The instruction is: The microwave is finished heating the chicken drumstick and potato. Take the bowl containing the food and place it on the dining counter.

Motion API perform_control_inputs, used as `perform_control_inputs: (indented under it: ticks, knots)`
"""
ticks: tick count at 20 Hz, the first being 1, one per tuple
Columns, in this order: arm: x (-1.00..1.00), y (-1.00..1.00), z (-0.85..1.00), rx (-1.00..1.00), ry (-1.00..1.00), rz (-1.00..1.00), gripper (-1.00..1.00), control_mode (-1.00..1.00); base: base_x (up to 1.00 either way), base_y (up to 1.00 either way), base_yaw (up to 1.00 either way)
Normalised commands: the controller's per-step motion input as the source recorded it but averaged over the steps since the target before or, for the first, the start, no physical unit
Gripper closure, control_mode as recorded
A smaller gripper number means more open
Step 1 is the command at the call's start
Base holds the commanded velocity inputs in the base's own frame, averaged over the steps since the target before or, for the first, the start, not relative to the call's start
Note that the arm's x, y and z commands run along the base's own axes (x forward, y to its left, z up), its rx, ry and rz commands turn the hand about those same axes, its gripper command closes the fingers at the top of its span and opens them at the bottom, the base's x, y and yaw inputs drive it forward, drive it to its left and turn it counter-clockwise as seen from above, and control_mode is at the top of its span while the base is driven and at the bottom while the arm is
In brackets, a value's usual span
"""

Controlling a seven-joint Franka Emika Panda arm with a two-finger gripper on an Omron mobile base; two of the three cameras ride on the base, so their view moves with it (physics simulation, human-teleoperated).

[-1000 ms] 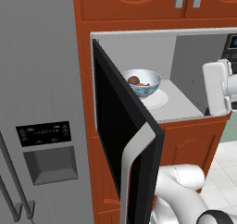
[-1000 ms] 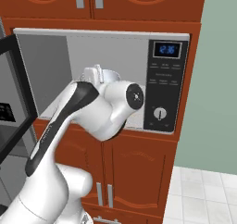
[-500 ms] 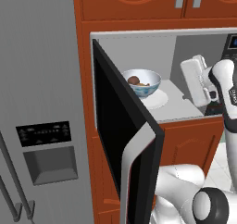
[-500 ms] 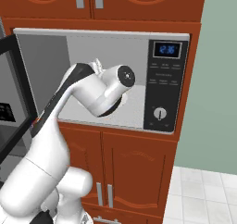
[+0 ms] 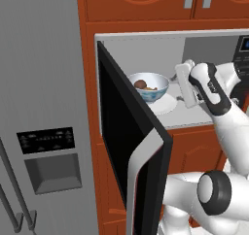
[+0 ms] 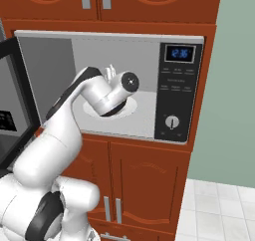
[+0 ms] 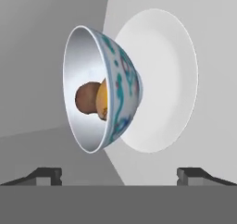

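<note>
The microwave [image 5: 141,40] stands open, its black glass door [image 5: 129,146] swung out toward me on the left. Inside, the white bowl [image 5: 149,86] with blue pattern rests on a white turntable plate [image 5: 168,104]. It holds the food: a dark brown lump [image 5: 140,84] and a tan-orange piece [image 5: 152,89]. My gripper [image 5: 181,83] is inside the cavity, just right of the bowl and apart from it. In the rolled hand view the bowl [image 7: 104,89] lies straight ahead, and the gripper [image 7: 119,173] is open with nothing between its fingertips [image 7: 46,174]. The dining counter is out of view.
A grey refrigerator [image 5: 39,108] stands left of the open door. The microwave's control panel [image 6: 175,85] and knob [image 6: 172,121] close the cavity on the right. Red-brown cabinets [image 6: 144,185] sit above and below. My arm [image 6: 99,93] hides the bowl in the right base view.
My arm has reached further into the microwave. The hand moved left across the cavity toward the bowl. Its jaws stayed open and the bowl has not moved.
</note>
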Motion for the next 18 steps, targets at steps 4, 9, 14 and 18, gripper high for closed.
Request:
perform_control_inputs:
  ticks: [4, 9, 14, 18]
  knots:
    - [0.57, 0.00, -0.03, 0.00, 0.04, -0.03, -1.00, -1.00, 0.00, 0.00, 0.00]
    - [0.26, 0.00, -0.25, 0.00, 0.06, 0.00, -1.00, -1.00, 0.00, 0.00, 0.00]
    - [0.32, 0.00, -0.26, -0.03, 0.04, 0.00, -1.00, -1.00, 0.00, 0.00, 0.00]
    - [0.32, 0.01, -0.27, -0.04, 0.04, 0.00, -1.00, -1.00, 0.00, 0.00, 0.00]
